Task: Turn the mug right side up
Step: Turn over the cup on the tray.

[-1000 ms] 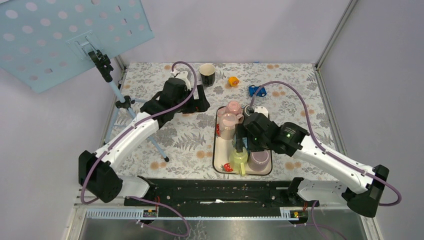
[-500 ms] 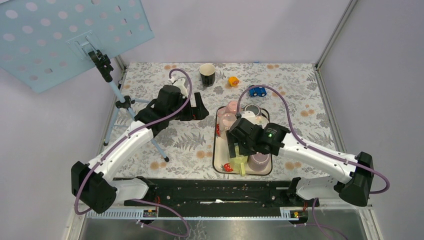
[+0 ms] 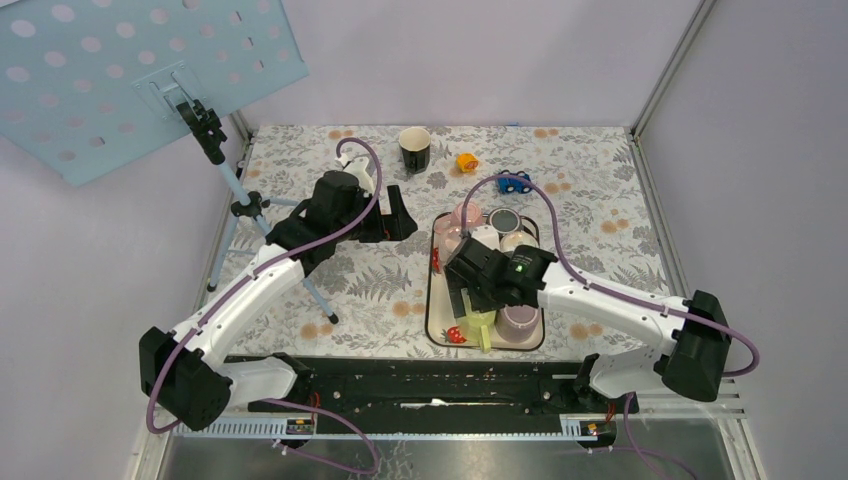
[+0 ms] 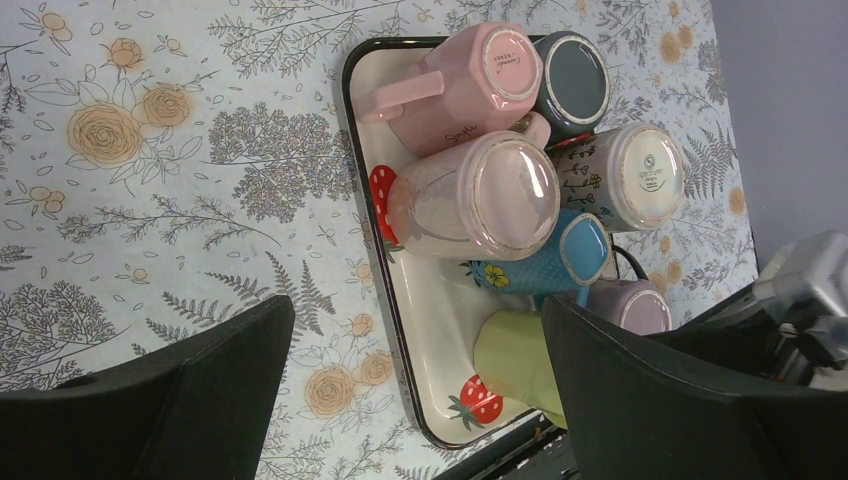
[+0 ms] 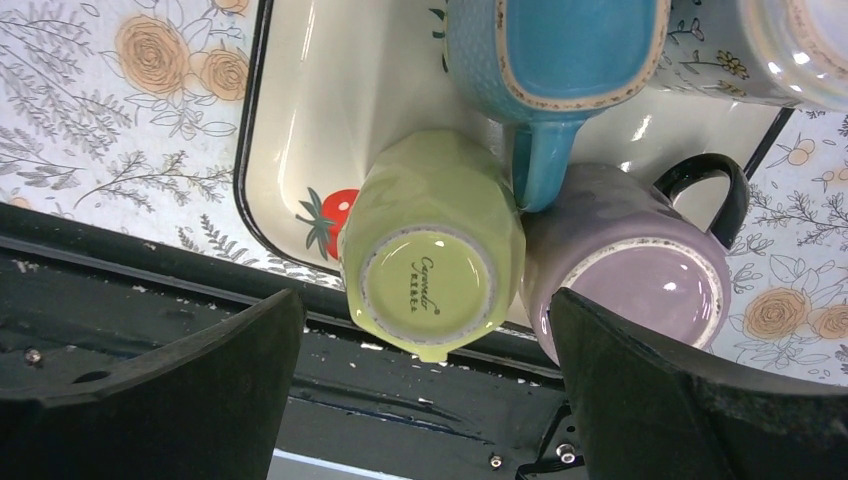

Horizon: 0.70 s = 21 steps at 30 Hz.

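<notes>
Mugs, inverted, on a cream strawberry-print enamel tray (image 3: 431,300).
At the tray's near edge: pale green faceted ceramic mug (image 5: 430,250), base up, touching lilac glazed mug (image 5: 620,270). Above them hangs right gripper (image 5: 422,300), fingers spread wide, holding nothing. By the tray's far-left corner: left gripper (image 4: 415,310), equally wide, empty.
</notes>
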Available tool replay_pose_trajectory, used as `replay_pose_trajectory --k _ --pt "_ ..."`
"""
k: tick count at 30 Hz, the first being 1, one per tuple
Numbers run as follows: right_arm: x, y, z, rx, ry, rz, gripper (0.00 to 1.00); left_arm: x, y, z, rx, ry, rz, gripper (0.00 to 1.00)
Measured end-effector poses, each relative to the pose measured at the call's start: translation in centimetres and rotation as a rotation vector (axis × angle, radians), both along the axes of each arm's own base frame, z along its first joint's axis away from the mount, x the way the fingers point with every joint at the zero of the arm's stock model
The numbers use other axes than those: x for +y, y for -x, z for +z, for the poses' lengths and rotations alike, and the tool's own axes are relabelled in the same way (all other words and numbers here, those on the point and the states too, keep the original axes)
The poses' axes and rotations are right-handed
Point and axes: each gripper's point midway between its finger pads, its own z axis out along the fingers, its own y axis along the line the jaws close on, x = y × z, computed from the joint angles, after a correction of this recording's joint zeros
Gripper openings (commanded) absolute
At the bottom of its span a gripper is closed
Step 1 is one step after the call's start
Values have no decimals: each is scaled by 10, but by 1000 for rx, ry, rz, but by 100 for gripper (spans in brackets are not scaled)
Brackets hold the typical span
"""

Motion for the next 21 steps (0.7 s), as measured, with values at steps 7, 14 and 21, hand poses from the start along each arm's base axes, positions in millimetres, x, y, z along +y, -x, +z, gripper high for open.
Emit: replay_pose_trajectory --k 7,14,21 --pt "1 1 -18 27 32 6 100 0 0 0 0 0 0 99" --pt "1 3 -31 46 44 12 100 0 0 0 0 0 -1 99" --pt "3 3 -43 56 61 19 100 0 0 0 0 -1 -1 99"
